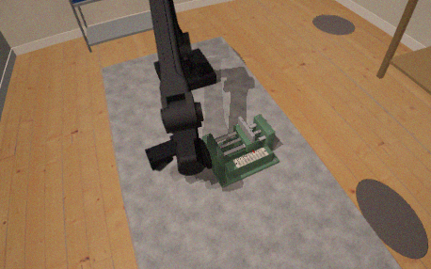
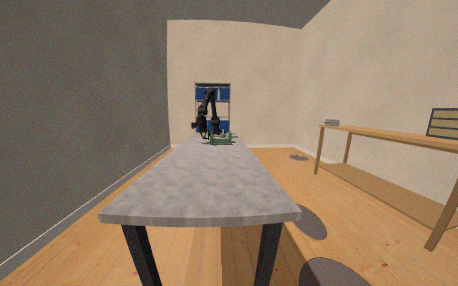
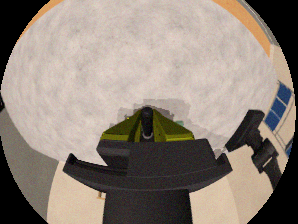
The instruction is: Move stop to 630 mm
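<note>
A green stop fixture point(image 1: 242, 150) sits on the grey table top, with grey rails, a grey stop block point(image 1: 246, 126) near its far end and a white scale strip point(image 1: 250, 159) along its front. My dark arm reaches down to the fixture's left end. My gripper point(image 1: 201, 157) is pressed against that end and is shut on the handwheel, which the arm hides in the top view. In the wrist view the handwheel's dark handle shows between the yellow-green fingers. The fixture and arm look small and far off in the exterior view point(image 2: 220, 138).
The arm's black base point(image 1: 185, 66) stands on the table behind the fixture. A blue shelf point(image 2: 212, 102) is against the back wall. A wooden bench point(image 2: 400, 145) stands to the right. Round dark patches point(image 1: 391, 216) are on the wooden floor.
</note>
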Available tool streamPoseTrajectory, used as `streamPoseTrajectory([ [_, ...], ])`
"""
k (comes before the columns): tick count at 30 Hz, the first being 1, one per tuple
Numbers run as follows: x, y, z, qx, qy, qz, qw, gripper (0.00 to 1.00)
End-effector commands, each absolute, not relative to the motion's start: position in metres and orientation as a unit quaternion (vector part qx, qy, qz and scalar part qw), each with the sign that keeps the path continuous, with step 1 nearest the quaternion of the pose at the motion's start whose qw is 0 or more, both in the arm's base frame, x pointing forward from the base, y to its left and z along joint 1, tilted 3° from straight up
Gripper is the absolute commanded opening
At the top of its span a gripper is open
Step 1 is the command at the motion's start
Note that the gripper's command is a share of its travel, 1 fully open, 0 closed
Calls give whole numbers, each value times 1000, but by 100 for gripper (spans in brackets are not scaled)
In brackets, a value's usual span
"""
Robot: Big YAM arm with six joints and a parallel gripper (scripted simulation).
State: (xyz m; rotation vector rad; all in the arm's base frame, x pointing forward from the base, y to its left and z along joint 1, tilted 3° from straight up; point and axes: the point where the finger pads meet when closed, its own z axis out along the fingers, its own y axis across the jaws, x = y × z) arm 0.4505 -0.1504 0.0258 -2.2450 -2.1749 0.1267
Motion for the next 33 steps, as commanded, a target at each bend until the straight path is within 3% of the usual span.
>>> streamPoseTrajectory([
  [1,517,-149,60,-715,-698,1,-52,6],
  [33,513,-147,102,-715,-697,-4,-60,6],
])
